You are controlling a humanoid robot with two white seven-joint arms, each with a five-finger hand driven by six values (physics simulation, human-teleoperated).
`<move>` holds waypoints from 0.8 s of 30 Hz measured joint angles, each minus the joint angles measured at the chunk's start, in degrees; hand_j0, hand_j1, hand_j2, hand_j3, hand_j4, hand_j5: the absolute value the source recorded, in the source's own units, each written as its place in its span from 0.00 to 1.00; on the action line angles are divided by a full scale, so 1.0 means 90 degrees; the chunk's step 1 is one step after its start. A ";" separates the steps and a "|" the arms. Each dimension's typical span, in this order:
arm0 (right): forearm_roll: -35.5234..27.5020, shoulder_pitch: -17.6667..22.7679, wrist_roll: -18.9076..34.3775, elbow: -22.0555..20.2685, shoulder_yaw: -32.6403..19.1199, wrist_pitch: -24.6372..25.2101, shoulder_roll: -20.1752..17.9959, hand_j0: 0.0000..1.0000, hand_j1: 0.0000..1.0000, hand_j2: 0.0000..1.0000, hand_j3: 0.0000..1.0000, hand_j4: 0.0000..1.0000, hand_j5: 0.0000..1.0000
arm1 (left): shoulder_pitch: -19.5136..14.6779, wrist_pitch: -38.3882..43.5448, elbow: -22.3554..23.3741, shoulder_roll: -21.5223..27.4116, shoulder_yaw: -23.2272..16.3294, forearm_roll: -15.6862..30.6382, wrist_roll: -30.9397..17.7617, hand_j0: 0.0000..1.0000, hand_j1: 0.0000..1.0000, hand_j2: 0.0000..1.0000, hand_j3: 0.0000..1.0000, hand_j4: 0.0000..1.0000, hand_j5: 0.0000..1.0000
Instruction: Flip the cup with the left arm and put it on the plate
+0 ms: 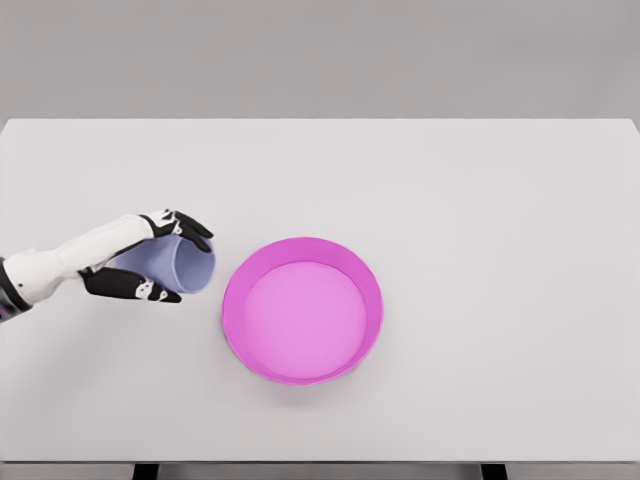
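While the pink plate sits nearest on the white table, the left hand just beside it wraps its fingers around the lavender cup, tilted sideways, mouth toward the plate.

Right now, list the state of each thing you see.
cup: tilted on its side, mouth toward the plate, held
left hand: closed around the cup
plate: flat on the table, nothing in it
table: holds the plate

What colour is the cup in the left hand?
Pale lavender-blue; the cup shows best in the head view.
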 measured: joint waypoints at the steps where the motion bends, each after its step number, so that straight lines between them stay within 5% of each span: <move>1: 0.0000 0.0000 0.0000 -0.0001 0.0000 0.0000 0.0000 1.00 1.00 1.00 1.00 1.00 1.00 | -0.0010 -0.0115 0.0000 -0.0071 0.0000 0.0025 0.0004 0.60 0.60 0.60 0.60 0.60 0.60; 17: 0.0000 0.0000 0.0000 -0.0003 0.0000 0.0000 0.0000 1.00 1.00 1.00 1.00 1.00 1.00 | -0.0146 -0.1033 0.0000 -0.1316 -0.0066 0.1193 0.0013 0.61 0.61 0.61 0.61 0.61 0.61; 24: 0.0000 0.0000 0.0000 0.0000 0.0000 0.0000 0.0000 1.00 1.00 1.00 1.00 1.00 1.00 | -0.0332 -0.1047 0.0000 -0.2092 -0.0500 0.1595 0.0011 0.60 0.60 0.60 0.60 0.60 0.60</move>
